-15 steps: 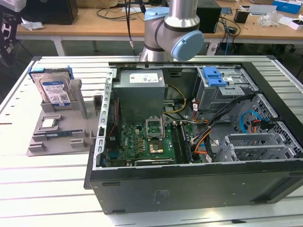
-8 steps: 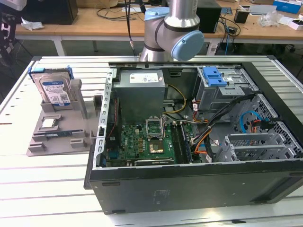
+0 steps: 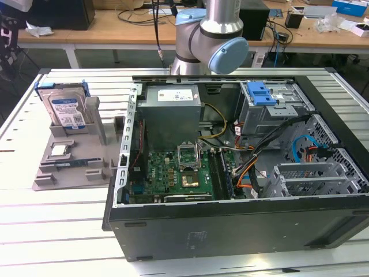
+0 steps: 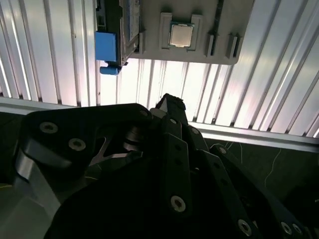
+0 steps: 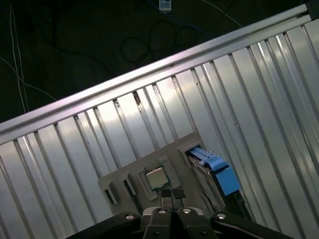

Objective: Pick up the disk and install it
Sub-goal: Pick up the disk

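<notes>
Barely got going here tbh: found the disk (image 3: 67, 109) parked upright in its gray holder (image 3: 72, 170) off to the exterior view's left of the open computer case (image 3: 230, 228), spotted the gripper (image 5: 173, 194) up over that holder with jaws pinched together on nothing, left pickup and install both undone.

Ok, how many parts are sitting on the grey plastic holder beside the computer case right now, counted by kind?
silver rectangular disk in a blue plastic bracket, standing upright in its slot: 1
small square silver chip, lying flat in its recess: 1
thin narrow memory stick, standing on its long edge: 1
Total: 3 parts on the grey plastic holder
</notes>
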Motion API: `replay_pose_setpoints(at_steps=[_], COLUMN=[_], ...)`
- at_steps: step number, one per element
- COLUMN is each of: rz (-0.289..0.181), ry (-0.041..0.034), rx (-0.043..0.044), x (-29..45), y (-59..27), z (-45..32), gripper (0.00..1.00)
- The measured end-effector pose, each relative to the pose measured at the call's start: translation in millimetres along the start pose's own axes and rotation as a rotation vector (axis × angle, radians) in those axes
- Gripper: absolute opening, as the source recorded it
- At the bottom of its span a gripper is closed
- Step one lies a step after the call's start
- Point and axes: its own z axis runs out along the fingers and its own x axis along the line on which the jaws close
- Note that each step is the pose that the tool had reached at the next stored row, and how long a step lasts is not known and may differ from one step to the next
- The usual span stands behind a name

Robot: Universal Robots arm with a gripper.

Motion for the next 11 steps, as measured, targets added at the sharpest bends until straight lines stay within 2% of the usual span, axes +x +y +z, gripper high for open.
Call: replay_pose_setpoints(at_steps=[11], rz=[-0.086], ry=[0.0019], rx=[-0.0021], x=[0.0], y=[0.0], z=[0.0], gripper=[0.10])
